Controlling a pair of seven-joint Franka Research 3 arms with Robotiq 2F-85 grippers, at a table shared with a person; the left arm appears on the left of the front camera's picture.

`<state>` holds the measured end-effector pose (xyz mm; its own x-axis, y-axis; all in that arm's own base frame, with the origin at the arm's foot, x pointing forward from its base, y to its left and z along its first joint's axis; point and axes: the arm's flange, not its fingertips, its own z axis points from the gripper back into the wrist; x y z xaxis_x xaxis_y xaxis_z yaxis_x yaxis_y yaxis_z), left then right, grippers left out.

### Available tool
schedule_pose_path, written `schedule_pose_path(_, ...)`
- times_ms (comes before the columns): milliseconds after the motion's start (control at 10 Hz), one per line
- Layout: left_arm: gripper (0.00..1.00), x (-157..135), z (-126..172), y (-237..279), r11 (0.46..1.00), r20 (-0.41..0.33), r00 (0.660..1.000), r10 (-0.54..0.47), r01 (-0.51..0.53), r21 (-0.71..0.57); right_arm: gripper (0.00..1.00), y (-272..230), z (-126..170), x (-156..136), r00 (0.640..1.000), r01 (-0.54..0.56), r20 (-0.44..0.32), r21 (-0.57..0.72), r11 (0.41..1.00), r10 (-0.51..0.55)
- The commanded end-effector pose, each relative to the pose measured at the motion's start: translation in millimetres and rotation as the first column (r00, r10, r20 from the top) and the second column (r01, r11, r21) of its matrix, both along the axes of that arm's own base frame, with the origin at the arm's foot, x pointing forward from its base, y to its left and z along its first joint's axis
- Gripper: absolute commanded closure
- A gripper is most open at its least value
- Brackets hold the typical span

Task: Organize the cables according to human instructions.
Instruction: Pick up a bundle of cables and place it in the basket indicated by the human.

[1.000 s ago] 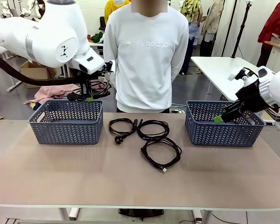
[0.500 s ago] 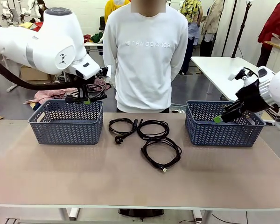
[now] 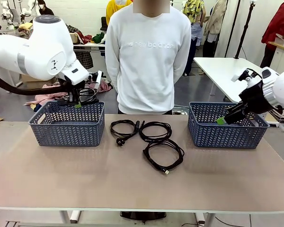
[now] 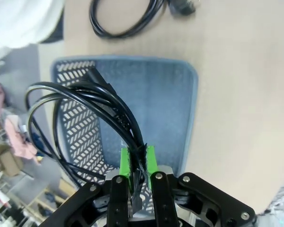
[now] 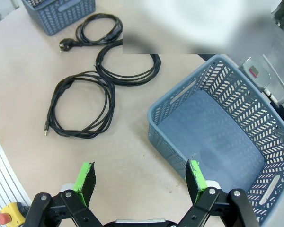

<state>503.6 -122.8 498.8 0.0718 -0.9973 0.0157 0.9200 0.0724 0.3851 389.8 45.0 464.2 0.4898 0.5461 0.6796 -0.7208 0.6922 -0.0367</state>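
My left gripper (image 3: 77, 104) is shut on one coiled black cable (image 3: 81, 95) and holds it just above the left blue basket (image 3: 68, 128). In the left wrist view the green pads (image 4: 126, 161) pinch the cable's (image 4: 80, 113) strands, and the loop hangs over the basket's bare floor (image 4: 154, 101). Three more cables lie on the table between the baskets: one with a plug (image 3: 124, 128), one beside it (image 3: 156, 131) and one nearer me (image 3: 164, 154). My right gripper (image 3: 222, 120) hovers open over the right basket (image 3: 222, 135), with nothing between its fingers (image 5: 139, 178).
A person in a white sweatshirt (image 3: 148, 52) stands at the table's far edge, behind the cables. The right basket (image 5: 213, 137) holds nothing. The right wrist view shows the three lying cables (image 5: 83, 105) (image 5: 128, 64) (image 5: 100, 27) and the left basket's corner (image 5: 59, 14).
My left arm has swung left with the cable, from the left basket's back right corner to over its middle. The right arm has not moved.
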Motion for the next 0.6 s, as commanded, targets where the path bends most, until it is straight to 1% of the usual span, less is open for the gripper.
schedule_pose_path(0,0.84,3,-8,16,0.999,0.035,0.999,-0.033,0.033,0.004,0.00,-1,-1,2,1.000,-0.001,0.001,0.011,1.000,0.001)
schedule_pose_path(500,0.84,20,-36,39,1.000,0.005,1.000,-0.029,0.029,-0.005,0.00,-1,-1,2,1.000,-0.001,0.001,0.011,1.000,0.001)
